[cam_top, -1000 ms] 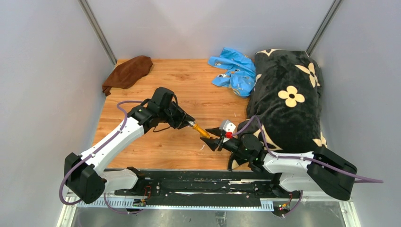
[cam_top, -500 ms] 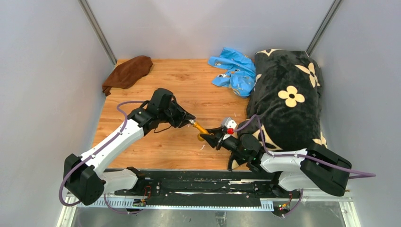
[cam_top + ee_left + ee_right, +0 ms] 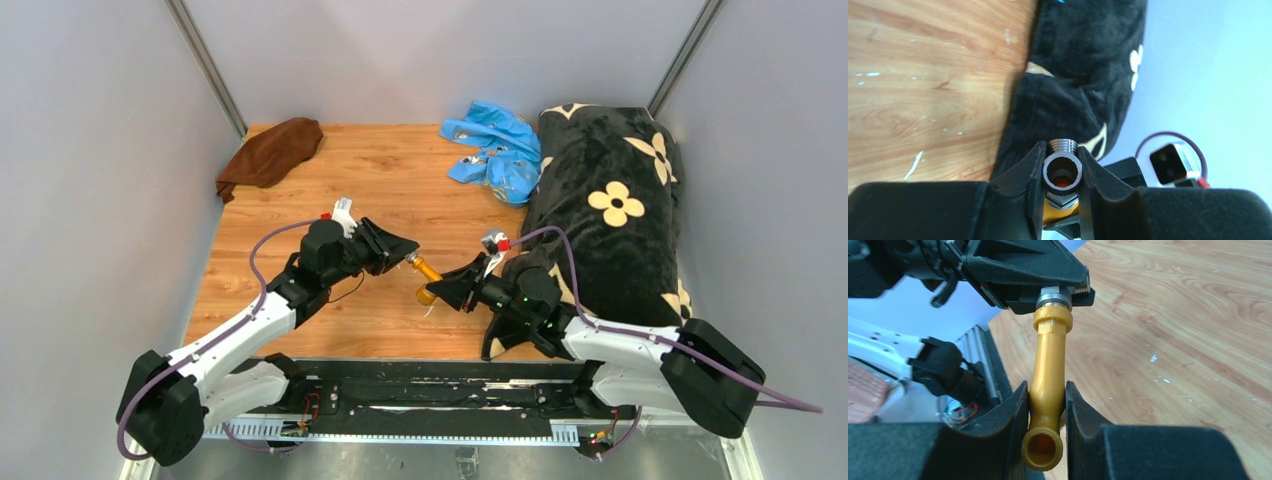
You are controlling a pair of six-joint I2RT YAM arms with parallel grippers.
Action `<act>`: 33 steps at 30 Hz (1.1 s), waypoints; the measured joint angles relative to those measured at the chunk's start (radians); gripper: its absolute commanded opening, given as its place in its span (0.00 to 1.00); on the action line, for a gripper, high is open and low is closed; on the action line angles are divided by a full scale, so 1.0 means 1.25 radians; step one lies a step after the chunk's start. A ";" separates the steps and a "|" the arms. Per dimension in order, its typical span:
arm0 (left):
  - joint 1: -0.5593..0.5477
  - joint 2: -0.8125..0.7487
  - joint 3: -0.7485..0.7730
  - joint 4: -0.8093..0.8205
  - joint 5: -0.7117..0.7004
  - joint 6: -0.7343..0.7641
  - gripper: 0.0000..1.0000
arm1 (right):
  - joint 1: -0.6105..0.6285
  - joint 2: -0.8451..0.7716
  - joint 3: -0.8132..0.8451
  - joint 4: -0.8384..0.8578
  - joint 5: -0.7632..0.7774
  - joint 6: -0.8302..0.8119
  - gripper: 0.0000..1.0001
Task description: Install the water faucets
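The brass-orange bent spout (image 3: 425,277) hangs above the wooden table (image 3: 380,180) between my two grippers. My right gripper (image 3: 445,291) is shut on its lower part near the open end. In the right wrist view the spout (image 3: 1049,365) rises between my right gripper's (image 3: 1046,386) fingers to the silver fitting (image 3: 1055,294). My left gripper (image 3: 406,251) is shut on that silver-grey fitting. In the left wrist view the fitting (image 3: 1063,171) sits clamped in my left gripper (image 3: 1062,152), its threaded stub at the tips and the orange spout below it. Spout and fitting meet end to end.
A bright blue plastic bag (image 3: 495,150) lies at the back. A black flowered cushion (image 3: 610,210) fills the right side, just behind my right arm. A brown cloth (image 3: 270,152) lies at the back left corner. Grey walls close in three sides.
My left gripper has rolled, still holding the fitting. My right gripper has closed on the spout. My left grip has held.
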State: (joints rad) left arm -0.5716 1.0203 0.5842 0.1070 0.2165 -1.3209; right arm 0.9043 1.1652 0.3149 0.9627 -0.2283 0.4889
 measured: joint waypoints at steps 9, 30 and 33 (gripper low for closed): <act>-0.013 -0.078 -0.120 0.300 0.020 0.031 0.00 | -0.032 -0.090 0.002 -0.016 -0.073 0.165 0.01; -0.015 -0.083 -0.235 0.613 -0.050 0.023 0.00 | -0.061 0.067 -0.041 0.254 -0.173 0.540 0.73; -0.015 -0.104 -0.235 0.598 -0.067 0.023 0.00 | -0.061 0.042 -0.057 0.238 -0.170 0.535 0.75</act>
State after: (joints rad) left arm -0.5903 0.8902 0.2905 0.8551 0.1326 -1.2926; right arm 0.8280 1.2182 0.2432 1.2606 -0.4404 1.1576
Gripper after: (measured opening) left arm 0.282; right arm 0.736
